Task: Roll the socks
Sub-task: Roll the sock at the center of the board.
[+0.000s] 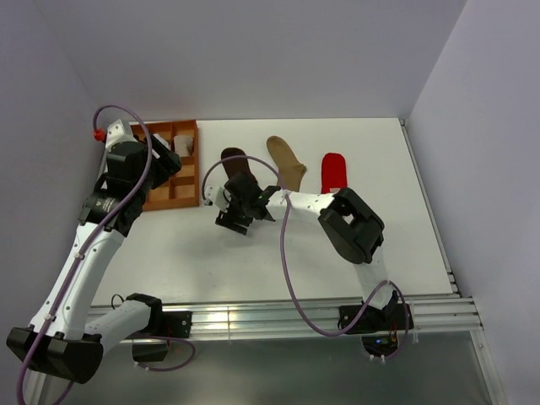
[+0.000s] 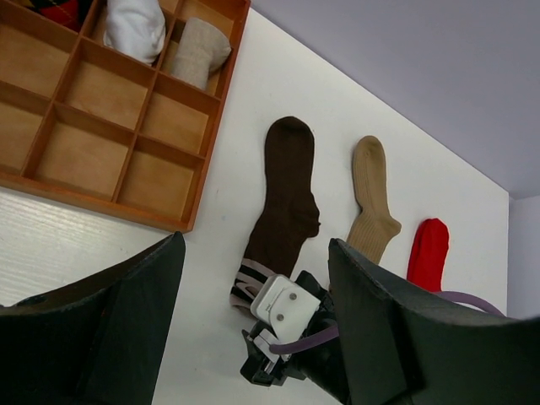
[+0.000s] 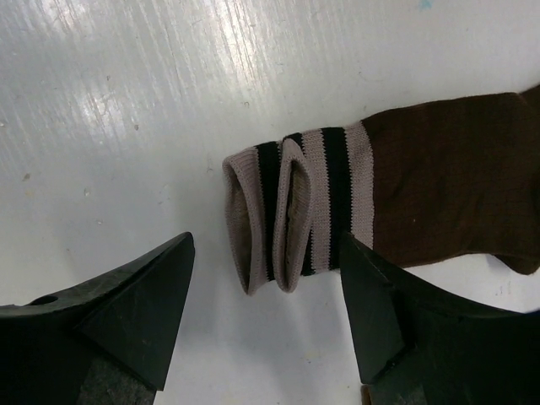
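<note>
The dark brown sock (image 3: 439, 177) lies flat on the white table (image 1: 380, 169), toe at the far end and striped cuff (image 3: 295, 211) at the near end. It sits just right of the wooden compartment tray (image 2: 126, 152), with the tan sock (image 1: 287, 162) and the red sock (image 1: 333, 171) in a row to its right. The cuff looks doubled over on itself, so the roll seems barely begun. The right gripper (image 3: 268, 239) hangs over the cuff with its jaws spread wide and nothing in them. To roll well, it likely should descend until the fingers straddle the whole fold, pinch both layers, then turn the roll toward the toe, keeping it tight and square. The left gripper (image 2: 257, 243) hovers higher, also wide open and empty, and could pin the foot so the sock does not slide.
</note>
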Robot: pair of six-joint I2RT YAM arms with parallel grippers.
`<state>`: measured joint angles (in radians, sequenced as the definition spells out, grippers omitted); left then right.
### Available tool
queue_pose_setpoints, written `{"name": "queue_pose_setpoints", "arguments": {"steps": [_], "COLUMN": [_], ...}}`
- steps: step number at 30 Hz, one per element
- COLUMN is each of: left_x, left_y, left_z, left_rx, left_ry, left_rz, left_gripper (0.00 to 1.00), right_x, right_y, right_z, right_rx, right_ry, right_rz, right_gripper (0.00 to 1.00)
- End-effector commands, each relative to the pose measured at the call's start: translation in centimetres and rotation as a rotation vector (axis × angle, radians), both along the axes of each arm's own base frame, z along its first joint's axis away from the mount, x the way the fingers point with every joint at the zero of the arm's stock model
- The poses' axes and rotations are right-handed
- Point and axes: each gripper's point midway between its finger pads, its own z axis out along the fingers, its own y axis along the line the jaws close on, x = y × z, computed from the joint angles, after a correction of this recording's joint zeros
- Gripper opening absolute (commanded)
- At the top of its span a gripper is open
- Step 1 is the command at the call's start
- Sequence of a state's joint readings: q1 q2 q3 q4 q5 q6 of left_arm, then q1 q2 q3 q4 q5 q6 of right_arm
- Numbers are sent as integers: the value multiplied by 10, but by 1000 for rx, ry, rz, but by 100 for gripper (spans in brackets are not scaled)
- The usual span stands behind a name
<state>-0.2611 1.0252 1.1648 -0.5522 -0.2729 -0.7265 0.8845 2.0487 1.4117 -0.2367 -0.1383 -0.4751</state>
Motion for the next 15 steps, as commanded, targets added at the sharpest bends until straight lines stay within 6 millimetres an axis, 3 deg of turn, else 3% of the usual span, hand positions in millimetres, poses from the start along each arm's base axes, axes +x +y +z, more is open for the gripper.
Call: {"name": "queue_pose_setpoints", "arguments": {"steps": [1, 7, 11, 15], "left_x": [4, 5, 6, 8], "left_y": [-5, -8, -10, -12], "left_z": [9, -2, -14, -23], "left_rx": [-22, -29, -35, -49], "left_ry": [-46, -32, -12, -5], "left_rz": [-24, -37, -40, -44], "left_gripper": [74, 74, 73, 73], "right_x": [3, 7, 7, 6], "right_y": [3, 2, 1, 0], "right_z": [-3, -9, -10, -13], "right_rx": [-2, -18, -19, -17], "right_ry": [-38, -49, -50, -42], "right_rz": [9, -2, -7, -8], "right_gripper": [76, 68, 45, 30]}}
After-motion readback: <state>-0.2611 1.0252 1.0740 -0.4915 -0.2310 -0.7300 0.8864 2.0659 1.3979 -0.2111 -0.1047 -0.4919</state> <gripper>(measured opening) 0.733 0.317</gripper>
